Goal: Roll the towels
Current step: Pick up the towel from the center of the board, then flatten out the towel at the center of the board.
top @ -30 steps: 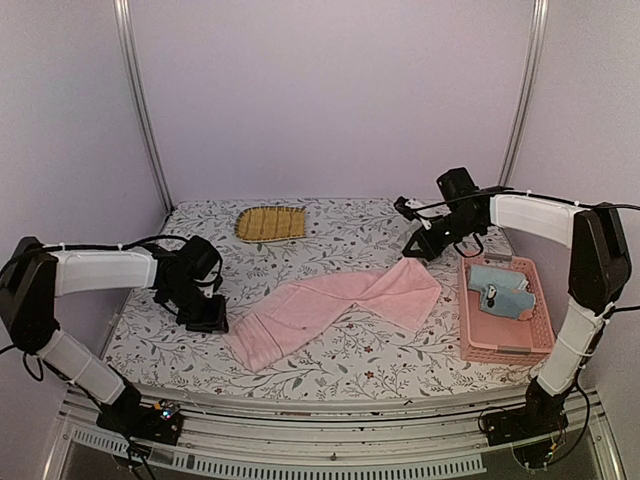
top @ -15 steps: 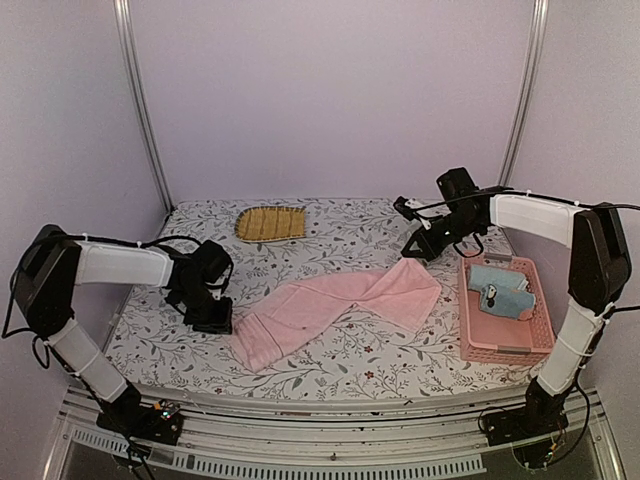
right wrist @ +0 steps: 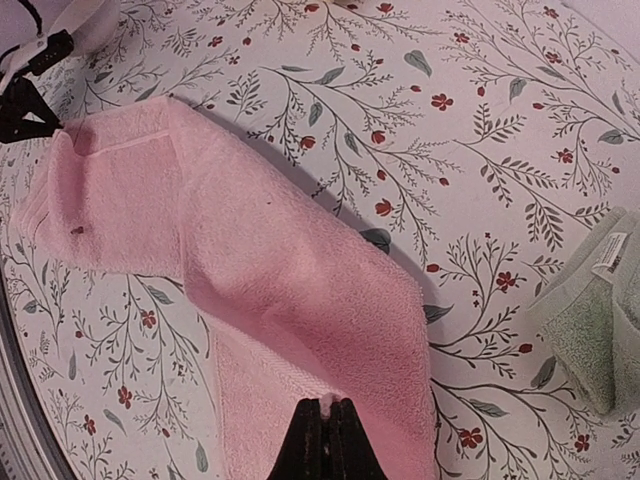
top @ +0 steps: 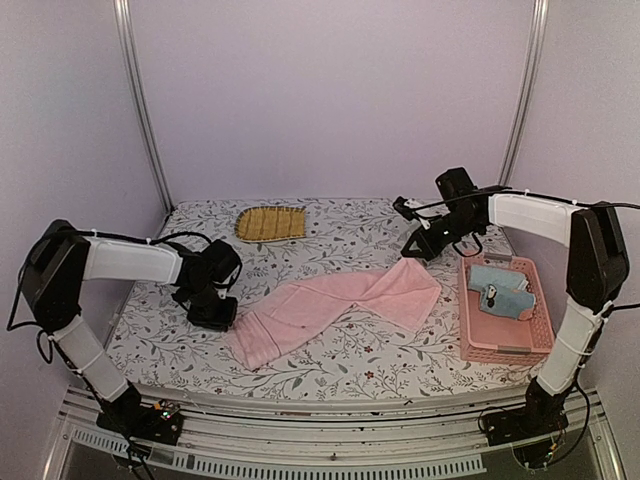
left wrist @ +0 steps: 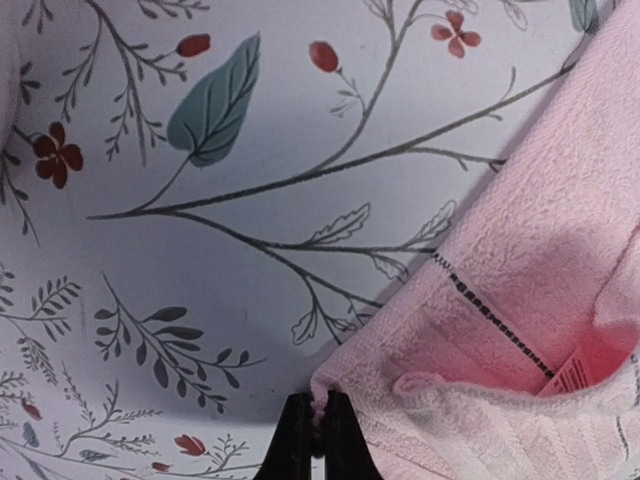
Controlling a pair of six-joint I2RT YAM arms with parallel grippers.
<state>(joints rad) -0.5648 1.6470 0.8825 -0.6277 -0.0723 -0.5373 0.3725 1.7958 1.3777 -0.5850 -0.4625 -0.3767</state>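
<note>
The pink towel point(top: 335, 305) lies in a loose diagonal strip across the middle of the table. My left gripper point(top: 220, 318) is at the strip's near-left end. In the left wrist view it point(left wrist: 320, 425) is shut on a corner of the pink towel point(left wrist: 540, 290). My right gripper point(top: 411, 250) is at the far-right end. In the right wrist view it point(right wrist: 327, 408) is shut on the edge of the pink towel point(right wrist: 250, 260). A pale green towel point(right wrist: 590, 325) lies folded at the right. Pale blue-green towels point(top: 498, 290) sit in the basket.
A pink plastic basket point(top: 500, 351) stands at the right edge of the table. A yellow-brown woven mat point(top: 270, 222) lies at the back left. The table has a floral cloth point(top: 340, 225). Walls close in the back and sides.
My left arm has swung inward and its gripper has shifted slightly right, at the towel's near-left corner. The right arm and the basket have not moved.
</note>
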